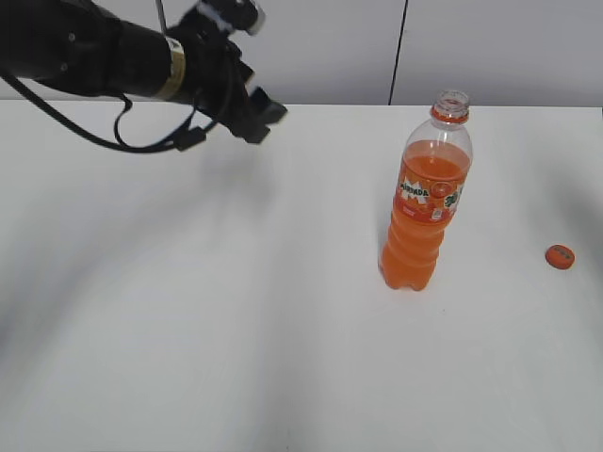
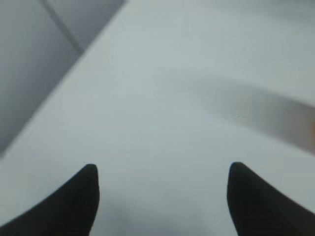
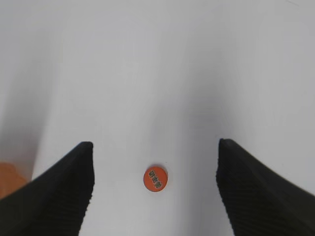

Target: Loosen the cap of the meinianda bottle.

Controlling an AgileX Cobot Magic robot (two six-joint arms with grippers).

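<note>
The meinianda bottle [image 1: 426,198] stands upright on the white table, right of the middle, with its neck open and no cap on it. The orange cap [image 1: 560,256] lies flat on the table to the bottle's right. In the right wrist view the cap [image 3: 155,178] lies on the table below my open right gripper [image 3: 155,167], between its two fingers and apart from both. An orange blur at that view's left edge is the bottle [image 3: 10,179]. My left gripper [image 1: 256,115] hangs in the air at the upper left, far from the bottle, open and empty [image 2: 162,189].
The white table [image 1: 236,311] runs back to a grey wall with a dark seam [image 1: 398,52]. The left arm's black body and cables [image 1: 94,56] reach in from the upper left. The right arm does not show in the exterior view.
</note>
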